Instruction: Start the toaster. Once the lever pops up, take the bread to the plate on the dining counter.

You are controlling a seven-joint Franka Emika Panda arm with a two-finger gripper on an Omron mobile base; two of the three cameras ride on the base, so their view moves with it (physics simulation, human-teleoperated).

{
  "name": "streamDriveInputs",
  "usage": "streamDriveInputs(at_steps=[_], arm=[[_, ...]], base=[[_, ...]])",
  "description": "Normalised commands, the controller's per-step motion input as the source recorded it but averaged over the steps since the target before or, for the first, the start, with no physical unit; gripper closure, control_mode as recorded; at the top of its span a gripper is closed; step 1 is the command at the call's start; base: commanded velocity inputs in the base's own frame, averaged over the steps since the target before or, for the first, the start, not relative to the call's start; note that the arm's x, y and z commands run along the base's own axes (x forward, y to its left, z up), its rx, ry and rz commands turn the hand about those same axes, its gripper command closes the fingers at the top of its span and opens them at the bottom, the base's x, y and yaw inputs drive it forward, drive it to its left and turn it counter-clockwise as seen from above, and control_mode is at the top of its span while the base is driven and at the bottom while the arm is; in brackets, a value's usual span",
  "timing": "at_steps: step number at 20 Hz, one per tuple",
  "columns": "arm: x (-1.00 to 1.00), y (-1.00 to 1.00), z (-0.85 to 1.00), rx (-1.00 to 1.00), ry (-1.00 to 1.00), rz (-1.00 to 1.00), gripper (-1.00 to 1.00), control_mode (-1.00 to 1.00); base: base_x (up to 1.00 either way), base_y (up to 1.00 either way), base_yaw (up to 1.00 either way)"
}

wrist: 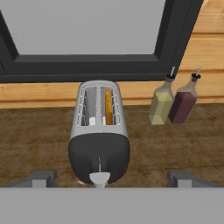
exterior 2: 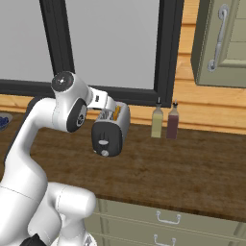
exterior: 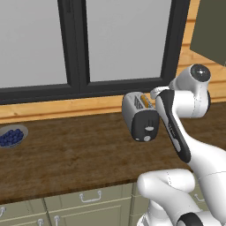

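1. silver-grey toaster (wrist: 99,131) stands on the wooden counter (exterior: 66,154) under the window, its black end panel (wrist: 99,158) turned toward the arm. it looks rigid and steady on its base, so a downward push on its control should not tip it, though a sideways shove might make it slide on the smooth wood.
2. the lever (wrist: 99,177) is a small pale tab low on that panel. being small and smooth, it looks easy for a fingertip to slip off; i would press squarely on its top edge, straight down, not pinch it.
3. the bread (wrist: 108,107) sits upright in the right-hand slot of the hand view, only its tan top edge showing. it will be light, soft and crumbly; take it by that top edge with a gentle pinch across its thin faces and lift straight up, clear of the slot wires.
4. the gripper (wrist: 109,179) hangs just before the panel with its fingertips (wrist: 41,178) spread wide, one on each side of the toaster's end, holding nothing.
5. two glass bottles (wrist: 171,103) stand close beside the toaster, and a bowl of blueberries (exterior: 12,136) sits well apart; the bottles look fragile and easily knocked over.
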Motion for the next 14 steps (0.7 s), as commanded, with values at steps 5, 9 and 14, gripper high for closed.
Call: streamDriveInputs(at_steps=[5, 9, 14], arm=[[0.00, 0.00, 0.00, 0.00, 0.00, 0.00, -1.00, -1.00], [0.00, 0.00, 0.00, 0.00, 0.00, 0.00, -1.00, -1.00], [0.00, 0.00, 0.00, 0.00, 0.00, 0.00, -1.00, -1.00]], base=[[0.00, 0.00, 0.00], [0.00, 0.00, 0.00], [0.00, 0.00, 0.00]])
